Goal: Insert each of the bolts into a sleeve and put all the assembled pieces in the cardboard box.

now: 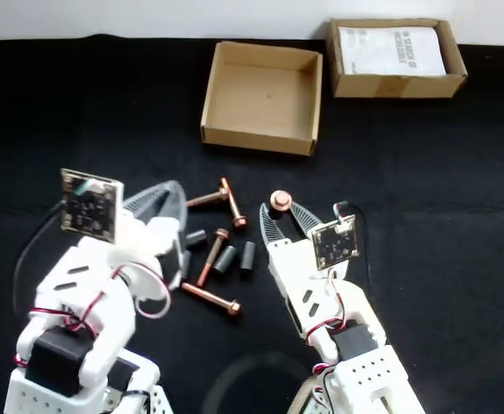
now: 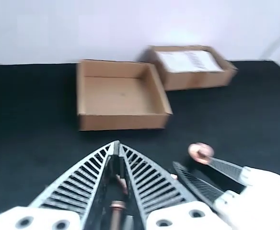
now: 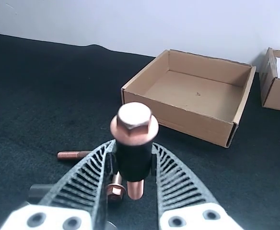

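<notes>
Right wrist view makes the step plain. My right pincer (image 3: 134,149) is clamped on a black sleeve (image 3: 134,160) with a copper bolt (image 3: 134,125) already through it, head up and shank tip poking out below. I judge this piece assembled, so the step in hand is carrying it to the cardboard box (image 3: 178,114).

In the high view the box (image 1: 256,138) sits at upper centre with nothing in it, well apart from my right pincer at mid-frame. The next move calls for lifting high enough to pass the near wall. I then reach up-frame, slightly toward frame left, and let go only once past the rim.

My left pincer (image 2: 115,143) has its tips together. In the high view it is left of centre, over the loose bolts (image 1: 211,257) and loose sleeves (image 1: 226,259) clustered between my arms. It holds nothing.

The stretch of black table (image 1: 425,216) between my right pincer and the box gives me open room. Two of the loose bolts lie just to frame left of that line, so a low carry could knock them. A second box (image 1: 396,84) at upper right stands just beside the target, so I should not drift that way.
</notes>
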Available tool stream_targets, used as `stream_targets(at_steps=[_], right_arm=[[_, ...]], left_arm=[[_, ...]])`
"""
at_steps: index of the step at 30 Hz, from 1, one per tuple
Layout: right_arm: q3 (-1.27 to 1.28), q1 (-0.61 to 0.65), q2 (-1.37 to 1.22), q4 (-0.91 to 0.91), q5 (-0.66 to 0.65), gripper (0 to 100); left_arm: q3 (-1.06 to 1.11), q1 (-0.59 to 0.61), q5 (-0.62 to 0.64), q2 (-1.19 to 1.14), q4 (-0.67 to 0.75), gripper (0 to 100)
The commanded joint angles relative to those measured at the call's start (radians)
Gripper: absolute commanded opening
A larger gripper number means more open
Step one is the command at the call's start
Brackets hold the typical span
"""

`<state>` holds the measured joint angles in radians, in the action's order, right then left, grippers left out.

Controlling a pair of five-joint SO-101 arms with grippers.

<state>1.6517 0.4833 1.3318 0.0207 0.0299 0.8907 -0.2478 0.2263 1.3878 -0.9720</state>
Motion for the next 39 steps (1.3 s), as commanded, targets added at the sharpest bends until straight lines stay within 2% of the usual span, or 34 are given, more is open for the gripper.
stream_targets(at_steps=[1,3,8,14,18,28,39], right_arm=[[-0.081,-0.008,0.024,0.013,-0.003,0.8],[-0.105,-0.01,0.024,-0.027,-0.002,0.8],[-0.291,-0.022,0.021,-0.32,0.071,0.8],[-0.446,-0.031,0.01,-0.443,0.083,0.8],[-0.591,-0.033,-0.125,-0.507,0.087,0.8],[-1.041,-0.077,-0.642,-0.553,0.089,0.8],[-1.426,-0.171,-1.112,-0.573,0.091,0.8]], left_arm=[[0.025,0.102,-0.003,0.007,0.005,1],[0.088,0.153,-0.002,0.008,0.038,1],[0.294,0.283,0.0,0.008,0.216,1],[0.489,0.295,0.002,0.01,0.371,1],[0.593,0.295,0.002,0.01,0.457,1],[0.723,0.297,0.003,0.01,0.48,1],[0.812,0.297,0.098,0.01,0.476,1]])
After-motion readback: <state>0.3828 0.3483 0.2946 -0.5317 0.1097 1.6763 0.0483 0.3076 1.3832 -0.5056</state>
